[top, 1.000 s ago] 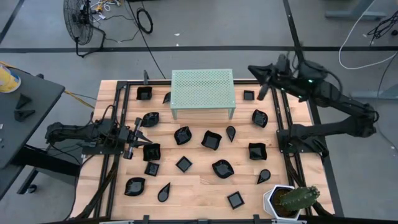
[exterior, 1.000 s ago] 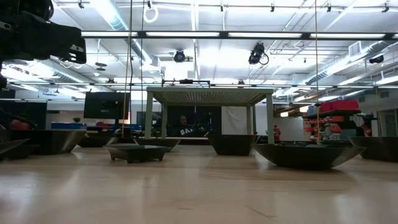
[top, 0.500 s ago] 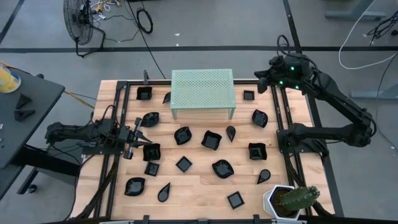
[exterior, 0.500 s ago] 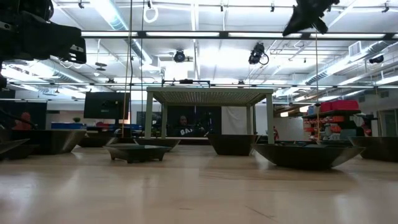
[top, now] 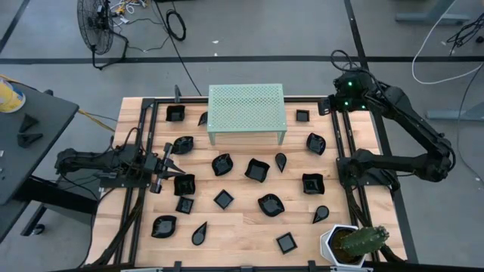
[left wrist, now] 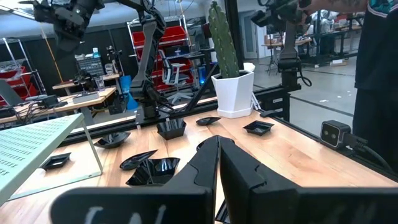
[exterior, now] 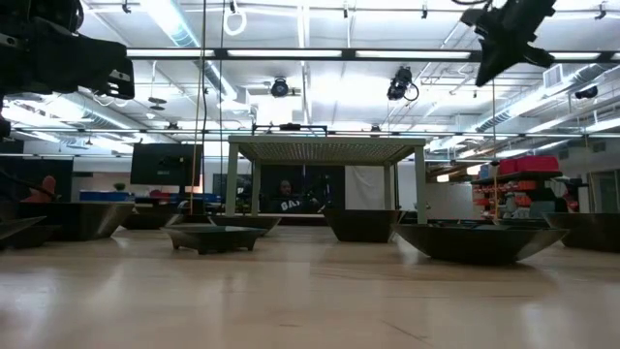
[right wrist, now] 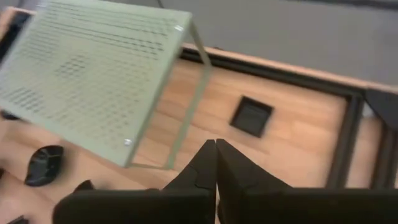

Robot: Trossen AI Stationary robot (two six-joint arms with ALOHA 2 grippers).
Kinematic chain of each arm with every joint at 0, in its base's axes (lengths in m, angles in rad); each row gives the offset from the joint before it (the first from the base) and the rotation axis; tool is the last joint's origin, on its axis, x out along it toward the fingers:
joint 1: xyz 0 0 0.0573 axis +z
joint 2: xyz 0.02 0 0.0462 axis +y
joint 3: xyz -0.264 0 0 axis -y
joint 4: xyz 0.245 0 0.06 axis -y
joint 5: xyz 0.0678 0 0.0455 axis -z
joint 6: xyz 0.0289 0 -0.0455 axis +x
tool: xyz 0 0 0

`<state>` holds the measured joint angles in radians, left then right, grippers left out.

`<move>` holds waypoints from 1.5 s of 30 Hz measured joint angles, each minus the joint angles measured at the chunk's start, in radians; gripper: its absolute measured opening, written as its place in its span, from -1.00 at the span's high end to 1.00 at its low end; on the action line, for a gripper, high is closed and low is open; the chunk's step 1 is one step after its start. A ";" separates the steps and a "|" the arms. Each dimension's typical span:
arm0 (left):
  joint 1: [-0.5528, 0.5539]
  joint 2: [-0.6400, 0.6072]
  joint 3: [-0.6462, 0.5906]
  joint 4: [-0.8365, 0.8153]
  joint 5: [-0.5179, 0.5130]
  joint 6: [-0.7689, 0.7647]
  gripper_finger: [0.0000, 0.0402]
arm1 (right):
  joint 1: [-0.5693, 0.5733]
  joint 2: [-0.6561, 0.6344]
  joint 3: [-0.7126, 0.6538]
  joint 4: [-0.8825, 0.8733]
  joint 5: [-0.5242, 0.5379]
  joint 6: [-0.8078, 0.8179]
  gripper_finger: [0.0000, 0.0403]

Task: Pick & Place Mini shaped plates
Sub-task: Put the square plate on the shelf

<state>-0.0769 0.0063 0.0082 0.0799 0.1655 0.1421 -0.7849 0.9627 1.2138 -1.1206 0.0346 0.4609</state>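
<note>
Basically, mini shaped plates (top: 257,169) lie scattered on surface (top: 242,227), look light, stiff, glossy-slick, so pinch a raised rim; right gripper (right wrist: 216,149) & left gripper (left wrist: 219,146) both w/ jaws closed, empty.

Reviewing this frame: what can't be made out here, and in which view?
- Under the green stand, high view: its perforated top hides any plates beneath.
- Plate shapes, low view: seen edge-on, the plates show only as dark profiles.
- Square plate, right wrist view: blurred, so its rim is unclear.
- Right gripper, low view: cut off by the top edge.
- Cactus pot, high view: partly hidden by the cactus.
</note>
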 joint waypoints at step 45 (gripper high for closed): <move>0.000 0.000 0.000 0.000 0.000 0.000 0.88 | 0.054 -0.025 -0.152 -0.005 0.023 0.163 0.96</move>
<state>-0.0772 0.0063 0.0082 0.0803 0.1654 0.1417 -0.7309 0.9378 1.0615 -1.1256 0.0581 0.6242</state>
